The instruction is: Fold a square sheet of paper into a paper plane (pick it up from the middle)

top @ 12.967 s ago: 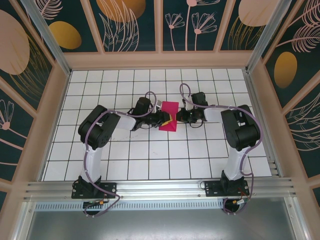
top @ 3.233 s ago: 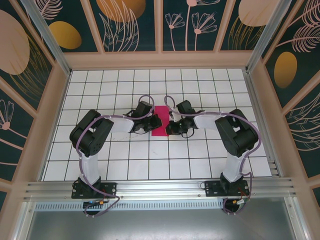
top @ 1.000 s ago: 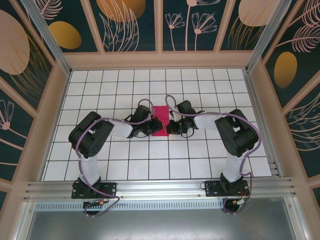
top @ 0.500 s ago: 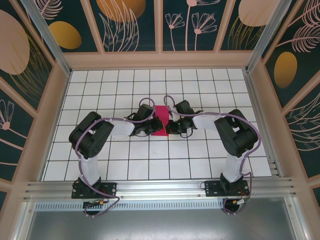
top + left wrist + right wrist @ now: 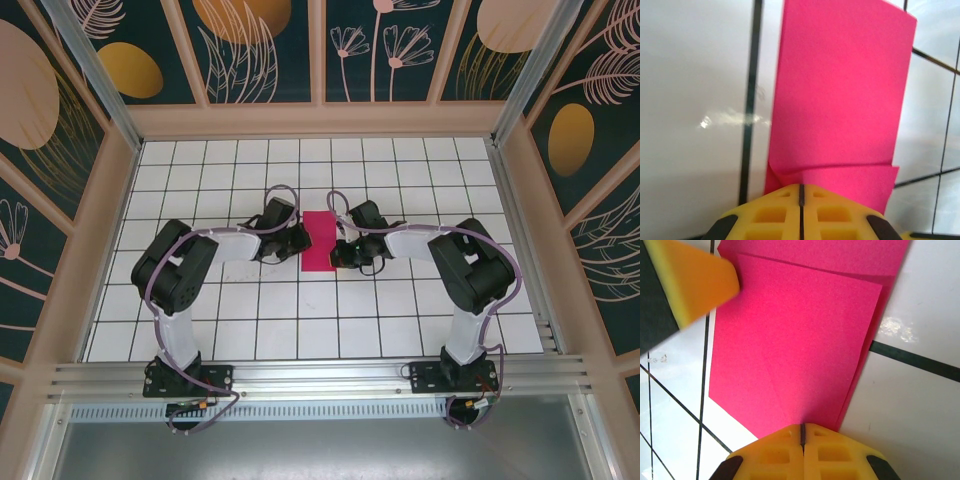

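Paper: the square sheet of paper (image 5: 321,241) lies flat at the centre of the top view, folded into a narrow upright magenta-pink rectangle.
Layers: in the right wrist view the paper (image 5: 800,340) shows two layers. The upper one sits a little inside the lower, leaving a thin strip along the top and right edges, and a faint diagonal crease runs up from the bottom centre. In the left wrist view a folded band crosses the lower end of the paper (image 5: 840,95).
Left gripper: the left gripper (image 5: 298,243) meets the paper's left edge. Its jaws are pressed together with only a thin seam between them (image 5: 801,192), and the paper's near edge runs under the tips at the bottom centre of its own view.
Right gripper: the right gripper (image 5: 338,250) meets the paper's right edge. Its jaws are likewise closed tight (image 5: 802,432), with the tips at the paper's near edge.
Cross view: one yellow finger (image 5: 690,282) of the left gripper sits at the upper left of the right wrist view, touching the paper's far corner.
Surface: the surface (image 5: 300,320) is white tiles with dark grid lines.
Surround: wood-framed teal panels (image 5: 260,50) with floral patterns fill the top and sides of the frame.
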`<action>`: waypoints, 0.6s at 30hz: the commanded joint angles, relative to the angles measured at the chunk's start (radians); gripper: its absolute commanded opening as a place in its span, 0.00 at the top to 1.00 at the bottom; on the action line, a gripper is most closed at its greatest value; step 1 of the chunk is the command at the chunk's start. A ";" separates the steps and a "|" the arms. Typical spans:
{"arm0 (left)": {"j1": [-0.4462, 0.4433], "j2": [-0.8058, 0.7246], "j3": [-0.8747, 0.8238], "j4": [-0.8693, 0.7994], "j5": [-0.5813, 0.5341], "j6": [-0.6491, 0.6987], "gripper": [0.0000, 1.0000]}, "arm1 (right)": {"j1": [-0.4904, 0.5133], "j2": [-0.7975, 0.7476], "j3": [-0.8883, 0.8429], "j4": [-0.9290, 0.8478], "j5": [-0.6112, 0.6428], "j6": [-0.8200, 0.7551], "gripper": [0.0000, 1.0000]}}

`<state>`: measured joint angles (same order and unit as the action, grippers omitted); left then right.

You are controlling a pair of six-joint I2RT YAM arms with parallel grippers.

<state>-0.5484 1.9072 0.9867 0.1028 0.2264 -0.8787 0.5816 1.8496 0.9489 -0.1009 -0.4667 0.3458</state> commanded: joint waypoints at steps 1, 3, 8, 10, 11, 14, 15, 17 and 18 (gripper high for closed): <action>0.052 0.037 0.029 -0.091 -0.117 0.053 0.90 | 0.009 0.110 -0.080 -0.163 0.179 -0.025 0.95; 0.061 0.036 0.039 -0.104 -0.131 0.067 0.90 | 0.008 0.109 -0.081 -0.164 0.177 -0.027 0.95; 0.081 0.030 0.072 -0.121 -0.153 0.102 0.90 | 0.010 0.095 -0.087 -0.151 0.156 -0.028 0.95; 0.081 0.011 0.084 -0.118 -0.139 0.117 0.90 | 0.009 0.089 -0.089 -0.148 0.153 -0.025 0.95; 0.081 -0.009 0.080 -0.100 -0.114 0.120 0.90 | 0.010 0.084 -0.091 -0.145 0.152 -0.024 0.95; 0.071 -0.101 0.019 0.000 -0.034 0.101 0.89 | 0.010 0.078 -0.093 -0.140 0.142 -0.022 0.95; 0.062 -0.131 -0.004 0.028 -0.018 0.090 0.89 | 0.010 0.077 -0.093 -0.140 0.140 -0.021 0.95; 0.041 -0.165 -0.044 0.072 0.020 0.073 0.89 | 0.010 0.078 -0.090 -0.140 0.137 -0.021 0.95; 0.027 -0.167 -0.053 0.089 0.036 0.062 0.89 | 0.009 0.077 -0.091 -0.138 0.137 -0.019 0.95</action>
<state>-0.4896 1.7947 0.9676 0.0944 0.1925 -0.7994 0.5816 1.8408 0.9314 -0.0742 -0.4683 0.3458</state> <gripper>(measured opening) 0.110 0.056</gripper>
